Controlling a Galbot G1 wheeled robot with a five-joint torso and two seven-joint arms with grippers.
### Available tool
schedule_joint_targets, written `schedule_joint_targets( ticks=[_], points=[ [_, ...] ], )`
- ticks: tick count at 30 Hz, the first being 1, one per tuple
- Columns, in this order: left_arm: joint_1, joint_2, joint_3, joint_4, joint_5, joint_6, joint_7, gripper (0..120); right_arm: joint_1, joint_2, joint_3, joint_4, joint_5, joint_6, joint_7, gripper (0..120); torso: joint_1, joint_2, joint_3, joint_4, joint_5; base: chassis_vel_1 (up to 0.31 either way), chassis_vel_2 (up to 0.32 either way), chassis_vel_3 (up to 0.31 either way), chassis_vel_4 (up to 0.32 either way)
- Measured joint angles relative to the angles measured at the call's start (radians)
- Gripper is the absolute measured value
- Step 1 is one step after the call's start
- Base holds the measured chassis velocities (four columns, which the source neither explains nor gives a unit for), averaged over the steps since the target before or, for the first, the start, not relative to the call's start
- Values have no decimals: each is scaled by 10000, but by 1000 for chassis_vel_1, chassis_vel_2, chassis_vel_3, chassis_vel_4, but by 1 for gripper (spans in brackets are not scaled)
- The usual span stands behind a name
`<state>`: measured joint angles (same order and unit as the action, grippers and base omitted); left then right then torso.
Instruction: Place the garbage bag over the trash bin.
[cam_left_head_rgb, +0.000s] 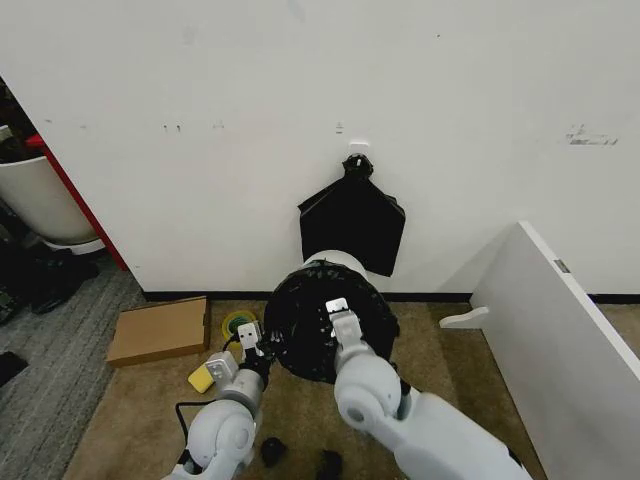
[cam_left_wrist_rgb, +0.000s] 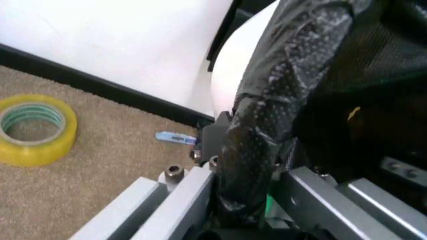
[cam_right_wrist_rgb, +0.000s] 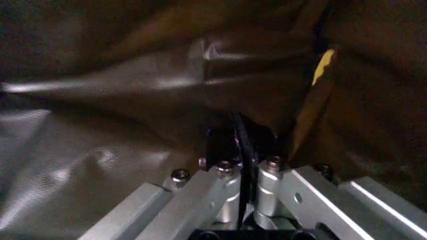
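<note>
The glossy black garbage bag (cam_left_head_rgb: 322, 322) is draped over the round white trash bin (cam_left_head_rgb: 338, 260), whose pale wall shows at the far side against the wall. My left gripper (cam_left_head_rgb: 254, 346) is at the bag's left edge. In the left wrist view a crinkled fold of the bag (cam_left_wrist_rgb: 267, 100) runs down between its fingers (cam_left_wrist_rgb: 180, 190), beside the bin's white wall (cam_left_wrist_rgb: 233, 65). My right gripper (cam_left_head_rgb: 336, 312) reaches over the top of the bag. The right wrist view shows it (cam_right_wrist_rgb: 244, 167) shut on a thin pleat of the bag (cam_right_wrist_rgb: 133, 100).
A flat black bundle (cam_left_head_rgb: 352, 218) hangs from a wall hook just behind the bin. A cardboard sheet (cam_left_head_rgb: 160, 330), a yellow tape roll (cam_left_head_rgb: 238, 322) and a yellow block (cam_left_head_rgb: 202, 378) lie to the left. A white board (cam_left_head_rgb: 560, 340) leans at the right. Black scraps (cam_left_head_rgb: 272, 452) lie near my base.
</note>
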<state>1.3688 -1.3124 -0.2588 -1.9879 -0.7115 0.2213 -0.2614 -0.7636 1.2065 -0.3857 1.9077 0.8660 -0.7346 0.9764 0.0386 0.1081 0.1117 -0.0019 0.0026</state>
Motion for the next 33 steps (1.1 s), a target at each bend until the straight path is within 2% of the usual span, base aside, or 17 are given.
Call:
schedule_joint_targets(
  ticks=[7, 15, 23, 29, 33],
  points=[
    [-70, 49, -181, -116, -157, -43, 3, 0, 116, 28, -378, -571, -45, -5, 61, 0, 0, 0, 0, 0, 0, 0, 0, 0, 0],
    [-162, 44, -250, -210, -383, -214, 246, 0, 224, 392, -189, -1478, -635, -8, -328, 0, 0, 0, 0, -1, -1, 0, 0, 0, 0],
    [-79, 32, -159, -229, -374, -352, 511, 0, 647, 717, 18, -2456, -2223, 58, -649, 0, 0, 0, 0, 0, 0, 0, 0, 0, 0],
    [-55, 87, -173, -250, -375, -378, 545, 0, 390, 549, 101, -2605, -3920, 1035, -1189, 0, 0, 0, 0, 0, 1, 0, 0, 0, 0],
    [-66, 88, -179, -148, -379, -392, 534, 0, -132, 354, 134, -1961, -4533, 1598, -1430, 0, 0, 0, 0, -2, 0, 0, 0, 0, 0]
  ],
)
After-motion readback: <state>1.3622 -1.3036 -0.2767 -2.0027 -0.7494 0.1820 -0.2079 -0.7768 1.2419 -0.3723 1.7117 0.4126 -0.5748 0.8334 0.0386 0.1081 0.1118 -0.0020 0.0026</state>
